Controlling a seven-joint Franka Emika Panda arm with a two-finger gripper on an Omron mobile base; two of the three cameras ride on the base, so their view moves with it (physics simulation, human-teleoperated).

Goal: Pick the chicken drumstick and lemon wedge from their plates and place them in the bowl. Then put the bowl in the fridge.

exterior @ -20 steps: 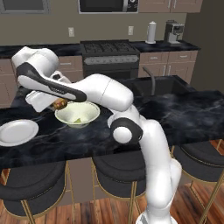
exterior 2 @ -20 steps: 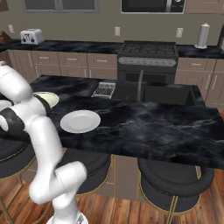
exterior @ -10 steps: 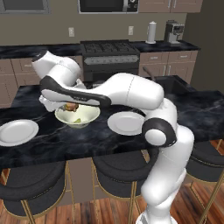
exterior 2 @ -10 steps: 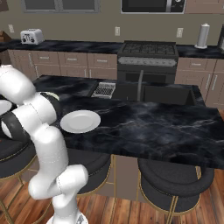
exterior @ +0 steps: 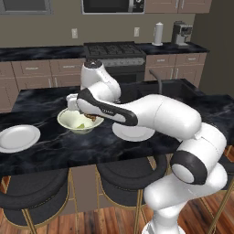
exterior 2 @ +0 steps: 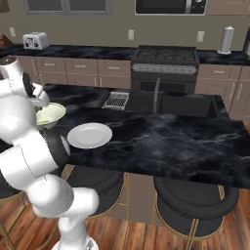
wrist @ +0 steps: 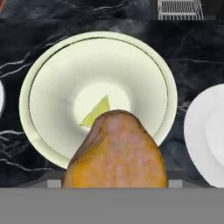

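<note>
**Operator:** Right under your camera, what do you have?

**Me:** Closest to me, at six o'clock in the hand view, the chicken drumstick (wrist: 116, 153) sits in my gripper (exterior: 91, 117), jaws spread wide around it. It hangs over the near rim of the bowl (wrist: 52, 65). My fingertips are hidden behind the meat, so I judge the grip from how the drumstick rides with the hand.

**Operator:** And beyond it?

**Me:** At the bowl's centre lies the lemon wedge (wrist: 97, 113), already in. At three o'clock an empty plate (wrist: 205, 131) sits just beside the bowl on the black bench (wrist: 87, 17); a second plate (exterior: 18, 137) lies well apart on the bowl's other side. Farthest off, at one o'clock, a wire rack (wrist: 180, 9).

**Operator:** What could go wrong?

**Me:** I judge the drumstick sits nearer the rim than the middle. Released here, it could strike the edge, tip the shallow bowl or roll onto the bench. Landing on the wedge might also flick it out. I would move inward and lower first.
</note>
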